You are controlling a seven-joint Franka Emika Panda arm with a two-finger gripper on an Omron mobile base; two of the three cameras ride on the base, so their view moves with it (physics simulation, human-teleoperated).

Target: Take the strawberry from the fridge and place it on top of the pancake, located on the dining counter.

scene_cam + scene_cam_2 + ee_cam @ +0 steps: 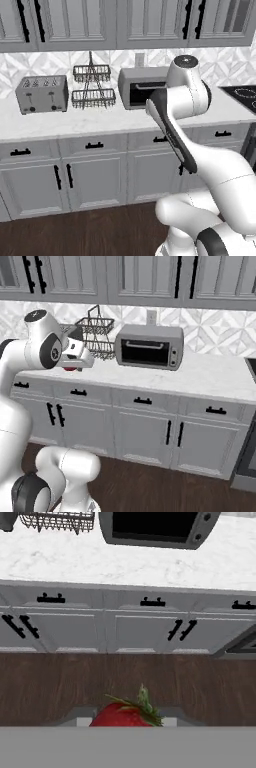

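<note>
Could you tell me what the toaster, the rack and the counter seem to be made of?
Toaster: brushed grey metal, going by its dull sheen. Rack: thin dark wire, see-through mesh baskets. Counter: white marble-look stone, faint grey veining, though possibly laminate.

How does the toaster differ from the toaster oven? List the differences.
The toaster is smaller than the toaster oven. The toaster has slots on top; the toaster oven has a dark front door with a bar handle. They stand left and right of the wire rack. Both are grey, on the counter.
</note>
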